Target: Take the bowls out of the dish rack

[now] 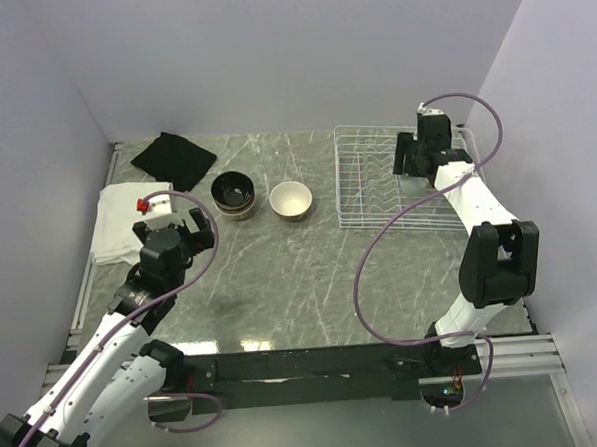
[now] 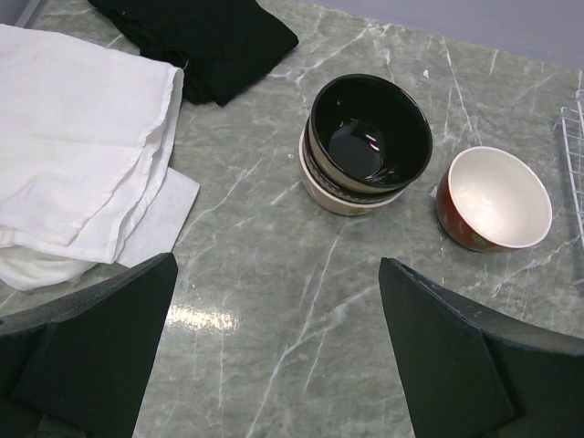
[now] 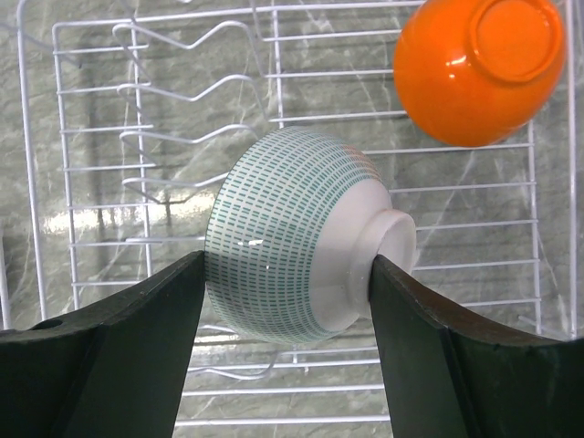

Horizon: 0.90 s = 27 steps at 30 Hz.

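Note:
My right gripper (image 3: 287, 258) is shut on a white bowl with teal dashes (image 3: 292, 246); one finger presses its rim side, the other its foot. The bowl lies on its side just above the wires of the white dish rack (image 3: 91, 182). An orange bowl (image 3: 479, 64) lies upside down in the rack's far corner. From above, the right gripper (image 1: 415, 162) hangs over the rack (image 1: 377, 194) and hides the orange bowl and part of the held one. On the table stand a black bowl stacked on a cream one (image 2: 370, 137) and a red bowl, white inside (image 2: 497, 199). My left gripper (image 2: 278, 301) is open above bare table.
A folded white cloth (image 2: 73, 137) and a black cloth (image 2: 201, 41) lie at the table's far left. The stacked bowls (image 1: 234, 195) and the single bowl (image 1: 290, 200) sit left of the rack. Grey walls close in three sides.

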Tool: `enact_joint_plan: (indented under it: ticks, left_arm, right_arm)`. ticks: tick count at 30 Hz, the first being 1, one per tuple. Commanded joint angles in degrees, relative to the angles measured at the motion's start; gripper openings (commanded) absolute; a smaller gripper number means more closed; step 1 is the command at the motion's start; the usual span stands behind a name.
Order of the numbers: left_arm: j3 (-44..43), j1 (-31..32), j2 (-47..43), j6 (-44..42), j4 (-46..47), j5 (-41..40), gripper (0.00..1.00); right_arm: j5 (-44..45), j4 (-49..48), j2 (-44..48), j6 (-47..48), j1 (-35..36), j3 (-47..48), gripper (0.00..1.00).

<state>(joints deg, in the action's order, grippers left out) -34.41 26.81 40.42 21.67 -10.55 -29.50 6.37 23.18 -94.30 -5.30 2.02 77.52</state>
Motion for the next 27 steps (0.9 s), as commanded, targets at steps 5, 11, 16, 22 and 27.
enact_joint_plan:
  ticks: [5, 11, 16, 22, 27]
  left_arm:
    - [-0.7, -0.3, 0.5, -0.8, 1.8, 1.7, 1.00]
    - [-0.7, -0.3, 0.8, -0.9, 1.6, 1.7, 0.99]
    - [-0.8, -0.3, 0.8, -1.0, 1.5, 1.6, 0.99]
    - [-0.9, -0.3, 0.5, -1.1, 1.2, 1.2, 0.99]
    - [-0.8, -0.3, 0.4, -1.1, 1.3, 1.4, 0.99]
  right_arm:
    - [0.7, -1.9, 1.6, 3.3, 3.2, -0.7, 0.33]
    - [5.5, 0.1, -1.4, 6.9, 9.0, 0.2, 0.35]
    - [11.3, 1.7, -6.2, 8.2, 12.8, 1.6, 0.38]
    - [15.9, 2.4, -9.8, 7.9, 14.8, 1.3, 0.43]
    - [16.6, 2.5, -9.9, 7.9, 14.9, 0.6, 0.58]
